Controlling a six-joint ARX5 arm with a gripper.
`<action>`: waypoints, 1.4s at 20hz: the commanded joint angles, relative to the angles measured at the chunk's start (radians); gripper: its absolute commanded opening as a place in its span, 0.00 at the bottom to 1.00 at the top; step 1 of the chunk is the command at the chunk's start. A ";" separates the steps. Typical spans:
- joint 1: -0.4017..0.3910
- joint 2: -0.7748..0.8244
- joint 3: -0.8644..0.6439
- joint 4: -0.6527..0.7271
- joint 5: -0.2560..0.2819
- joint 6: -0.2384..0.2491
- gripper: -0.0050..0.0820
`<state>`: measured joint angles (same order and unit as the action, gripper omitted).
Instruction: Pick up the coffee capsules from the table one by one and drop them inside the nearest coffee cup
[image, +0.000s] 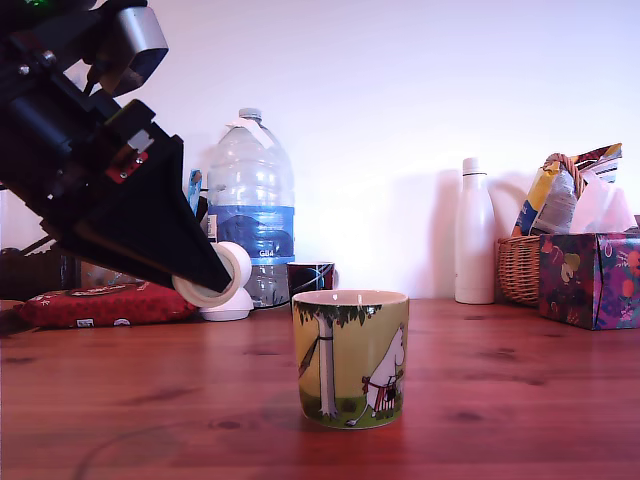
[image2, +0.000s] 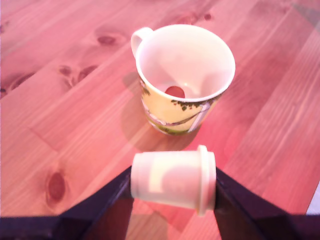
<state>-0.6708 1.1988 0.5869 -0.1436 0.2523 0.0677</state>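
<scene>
Wooden surface (image: 520, 400) open around mug (image: 350, 358); tool (image2: 173, 181) clamps cream capsule (image2: 172, 180) above, beside rim. Bottles, basket line back wall.

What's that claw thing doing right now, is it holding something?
Gripper: closed on a cream-white coffee capsule, held sideways in the air short of the coffee cup.

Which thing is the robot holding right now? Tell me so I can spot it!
Find the yellow-green mug on the wooden table. Just beside it, above the wood, the dark gripper squeezes a small cream-white capsule lying sideways. It is plain, with a wider rim at one end, while the mug has pictures.
</scene>
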 joint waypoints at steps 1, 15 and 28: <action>-0.003 -0.002 0.037 -0.010 0.002 0.011 0.22; -0.072 0.272 0.418 -0.198 0.004 0.021 0.22; -0.131 0.490 0.591 -0.365 -0.055 0.071 0.22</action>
<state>-0.7979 1.6783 1.1671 -0.5140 0.1989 0.1345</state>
